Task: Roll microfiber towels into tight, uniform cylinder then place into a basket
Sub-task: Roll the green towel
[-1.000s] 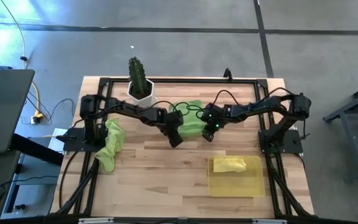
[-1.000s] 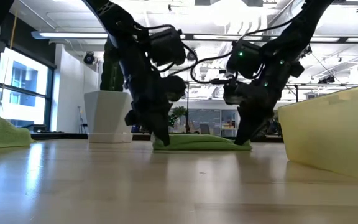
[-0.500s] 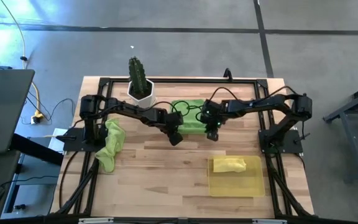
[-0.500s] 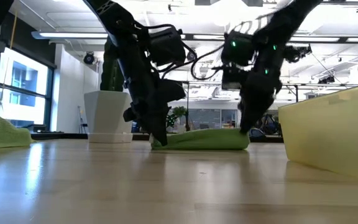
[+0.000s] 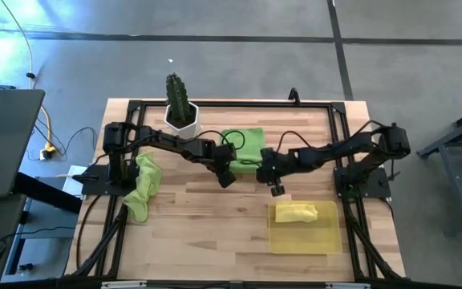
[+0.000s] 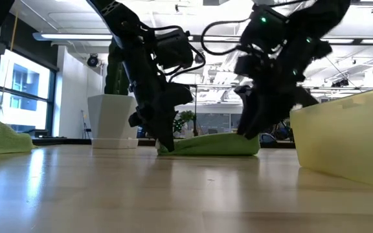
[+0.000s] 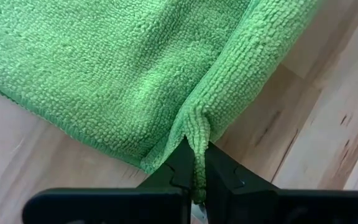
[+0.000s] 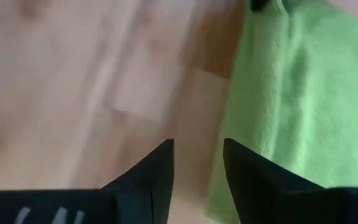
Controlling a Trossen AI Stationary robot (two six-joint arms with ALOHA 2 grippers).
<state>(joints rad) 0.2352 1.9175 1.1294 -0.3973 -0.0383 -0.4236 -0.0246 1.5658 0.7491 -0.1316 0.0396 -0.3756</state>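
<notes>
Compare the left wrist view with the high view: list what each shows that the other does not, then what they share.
Only the left wrist view: the left pincer shut on a pinched fold at the green towel's corner.

Only the high view: the right pincer open over bare wood, the basket holding the yellow towel, a second green towel at the table's left, and the cactus pot.

Both: the flat green towel and the wooden table.
</notes>
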